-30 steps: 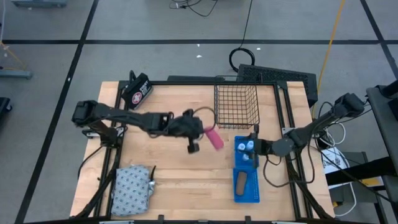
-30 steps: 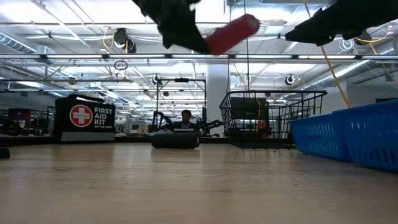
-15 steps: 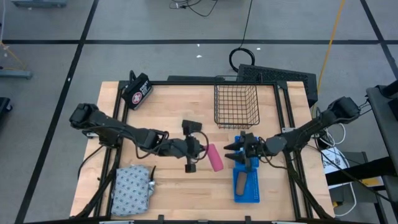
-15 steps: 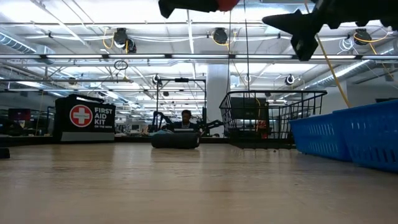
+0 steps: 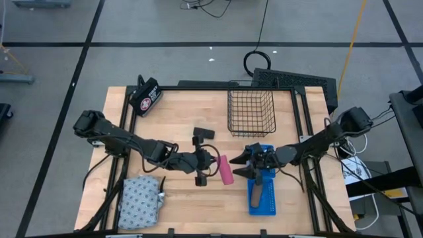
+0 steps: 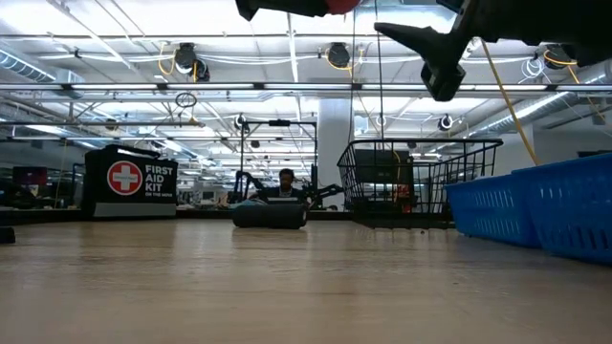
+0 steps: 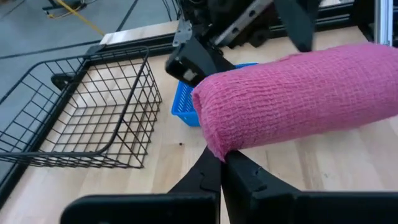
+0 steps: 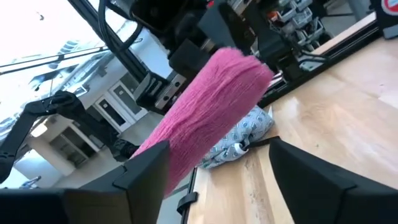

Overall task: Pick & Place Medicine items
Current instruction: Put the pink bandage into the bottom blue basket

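Table: wooden top, both arms meeting over its middle.
Wire basket: black, at 1 o'clock from the table's centre, near the far edge.
Patterned pouch: grey-white, lying at 8 o'clock by the near edge.
Blue tray: at 4 o'clock, partly under the right arm.
First aid case: black, at 10 o'clock in the far corner.
Left gripper: you have its fingers clenched on one end of the pink roll, held in the air just past centre at 5 o'clock.
Right gripper: fingers spread wide, just short of the roll, not yet closed on it.
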Robot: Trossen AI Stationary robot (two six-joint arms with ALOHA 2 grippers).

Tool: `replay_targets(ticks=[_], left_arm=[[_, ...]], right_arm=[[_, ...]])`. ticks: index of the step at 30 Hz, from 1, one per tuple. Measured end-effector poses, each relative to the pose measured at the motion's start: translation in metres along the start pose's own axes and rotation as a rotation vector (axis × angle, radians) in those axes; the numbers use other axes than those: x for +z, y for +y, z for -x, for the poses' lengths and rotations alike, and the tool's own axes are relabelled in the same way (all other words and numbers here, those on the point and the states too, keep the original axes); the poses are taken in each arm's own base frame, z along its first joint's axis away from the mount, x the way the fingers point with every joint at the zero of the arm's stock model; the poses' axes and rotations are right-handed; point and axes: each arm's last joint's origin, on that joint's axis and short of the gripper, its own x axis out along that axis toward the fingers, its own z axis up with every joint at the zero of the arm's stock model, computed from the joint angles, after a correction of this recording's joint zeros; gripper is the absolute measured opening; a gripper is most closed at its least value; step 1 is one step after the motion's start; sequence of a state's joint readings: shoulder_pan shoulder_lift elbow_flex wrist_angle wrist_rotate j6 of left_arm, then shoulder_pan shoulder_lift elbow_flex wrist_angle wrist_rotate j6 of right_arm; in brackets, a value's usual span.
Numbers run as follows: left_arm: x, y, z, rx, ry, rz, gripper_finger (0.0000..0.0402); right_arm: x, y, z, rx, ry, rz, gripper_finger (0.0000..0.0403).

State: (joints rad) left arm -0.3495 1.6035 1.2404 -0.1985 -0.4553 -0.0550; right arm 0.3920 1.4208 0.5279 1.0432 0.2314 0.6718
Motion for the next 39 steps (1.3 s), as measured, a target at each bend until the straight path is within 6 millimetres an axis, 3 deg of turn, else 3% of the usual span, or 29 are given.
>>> replay_targets(ticks=[9,19,29,34,39], left_arm=[[-0.006,-0.006,-0.008,0.015,0.027,0.016,0.0002],[-0.011,-0.005,-0.016,0.059,0.049,0.03,0.0001],[-0.007,-0.005,-0.017,0.074,0.003,0.026,0.0001],[-0.007,-0.006,-0.017,0.07,0.007,0.03,0.0003],[-0.008,-0.007,-0.017,0.043,0.014,0.055,0.0002]], right_arm=[[0.002,0.011,-0.027,0.074,0.031,-0.004,0.0282],[0.003,-0.001,-0.032,-0.042,0.066,-0.056,0.026],[0.007,-0.009,-0.032,-0.151,0.004,-0.022,0.0262],[0.008,-0.008,-0.032,-0.145,0.0,0.022,0.0225],[0.009,-0.007,-0.033,-0.133,-0.007,0.059,0.0145]])
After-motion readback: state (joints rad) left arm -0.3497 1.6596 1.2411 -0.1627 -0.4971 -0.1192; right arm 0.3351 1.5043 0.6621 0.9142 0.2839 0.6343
